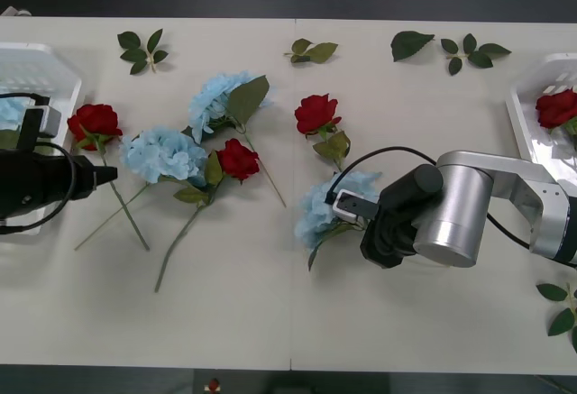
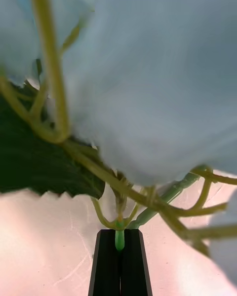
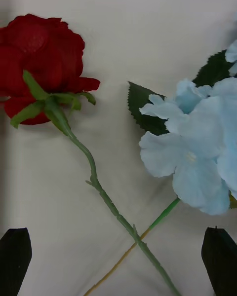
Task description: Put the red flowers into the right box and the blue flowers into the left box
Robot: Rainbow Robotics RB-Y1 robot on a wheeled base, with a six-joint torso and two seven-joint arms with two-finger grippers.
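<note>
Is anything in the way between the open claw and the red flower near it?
Nothing visible is. The left gripper is open just short of the red rose and its stem lies bare between the fingers. A blue flower lies beside it, its stem crossing the rose's stem on the table.

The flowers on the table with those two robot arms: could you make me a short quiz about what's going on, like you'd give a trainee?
1. True or false: the right gripper is shut on the stem of a blue flower.
2. Which flower lies nearest the open left gripper?
A. a blue flower in a box
B. a red rose on the table
C. a loose leaf sprig
3. Fill in: the right box already holds one ___ flower.

Key:
1. True. The right wrist view shows the black fingers closed on a green stem under blue petals.
2. B. Its stem runs between the open fingers.
3. Red.
</note>
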